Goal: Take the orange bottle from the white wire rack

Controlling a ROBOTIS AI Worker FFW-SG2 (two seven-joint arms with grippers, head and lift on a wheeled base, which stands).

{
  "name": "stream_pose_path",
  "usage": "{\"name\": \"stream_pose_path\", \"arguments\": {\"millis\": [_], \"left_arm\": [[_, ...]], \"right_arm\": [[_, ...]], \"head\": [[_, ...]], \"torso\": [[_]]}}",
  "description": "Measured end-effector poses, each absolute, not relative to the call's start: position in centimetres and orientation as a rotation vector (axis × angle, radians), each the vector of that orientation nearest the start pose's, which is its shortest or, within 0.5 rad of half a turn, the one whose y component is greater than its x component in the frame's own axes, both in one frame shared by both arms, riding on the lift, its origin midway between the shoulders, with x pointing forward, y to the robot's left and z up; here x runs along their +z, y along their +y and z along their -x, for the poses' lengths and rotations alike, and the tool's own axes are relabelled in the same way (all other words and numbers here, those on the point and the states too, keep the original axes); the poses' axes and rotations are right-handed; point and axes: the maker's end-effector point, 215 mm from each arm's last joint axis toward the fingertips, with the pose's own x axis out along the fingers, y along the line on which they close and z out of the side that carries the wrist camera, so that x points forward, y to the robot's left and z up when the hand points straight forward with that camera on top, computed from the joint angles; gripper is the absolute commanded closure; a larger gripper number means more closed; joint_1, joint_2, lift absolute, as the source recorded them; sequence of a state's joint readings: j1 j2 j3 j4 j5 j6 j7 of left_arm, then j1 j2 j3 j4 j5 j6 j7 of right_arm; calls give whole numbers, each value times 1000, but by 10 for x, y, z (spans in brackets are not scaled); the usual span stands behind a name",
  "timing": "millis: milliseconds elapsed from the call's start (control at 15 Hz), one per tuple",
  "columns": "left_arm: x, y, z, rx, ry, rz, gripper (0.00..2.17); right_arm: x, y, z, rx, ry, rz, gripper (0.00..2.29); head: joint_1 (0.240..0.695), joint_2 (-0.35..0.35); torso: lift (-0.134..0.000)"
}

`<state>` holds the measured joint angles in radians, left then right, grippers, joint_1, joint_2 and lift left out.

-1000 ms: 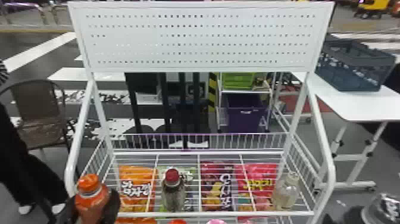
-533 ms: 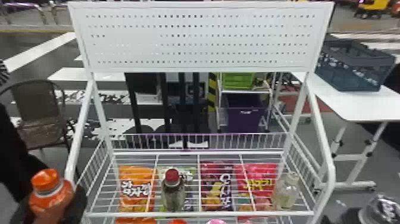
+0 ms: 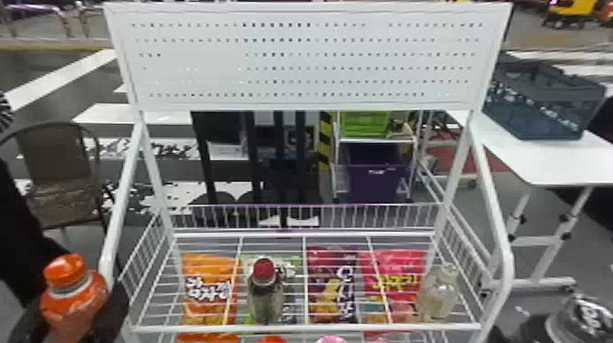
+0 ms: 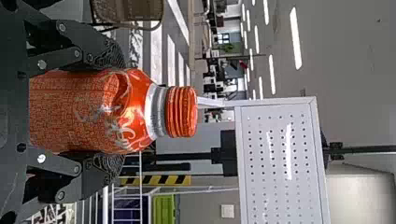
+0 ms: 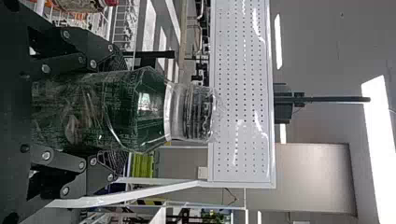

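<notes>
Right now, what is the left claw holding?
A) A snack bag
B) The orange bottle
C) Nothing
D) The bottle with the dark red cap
B: the left claw has one finger on each side of the orange bottle, whose cap extends past the fingertips.

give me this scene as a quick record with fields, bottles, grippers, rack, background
orange bottle: upright, off the rack, beyond its left side
left gripper: closed on the orange bottle
right gripper: closed on a green bottle
bottles at rack: red-capped, middle-left; pale, right end
snack bags: four side by side, orange, green, dark, red
background: crate on a white table, right
</notes>
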<state>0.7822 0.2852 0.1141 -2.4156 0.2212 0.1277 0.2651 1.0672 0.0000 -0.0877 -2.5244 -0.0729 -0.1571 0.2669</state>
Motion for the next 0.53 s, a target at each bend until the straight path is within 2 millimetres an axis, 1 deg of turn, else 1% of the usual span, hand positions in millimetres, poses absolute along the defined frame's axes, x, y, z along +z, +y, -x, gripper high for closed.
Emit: {"name": "stream_pose_path", "arguments": {"millis": [533], "left_arm": [[-274,308,-382,126,62,-72,2024]], "right_arm": [[-236,-206,-303,216,-45,10,863]], "head": [[499,0]], "torso": [[0]]}}
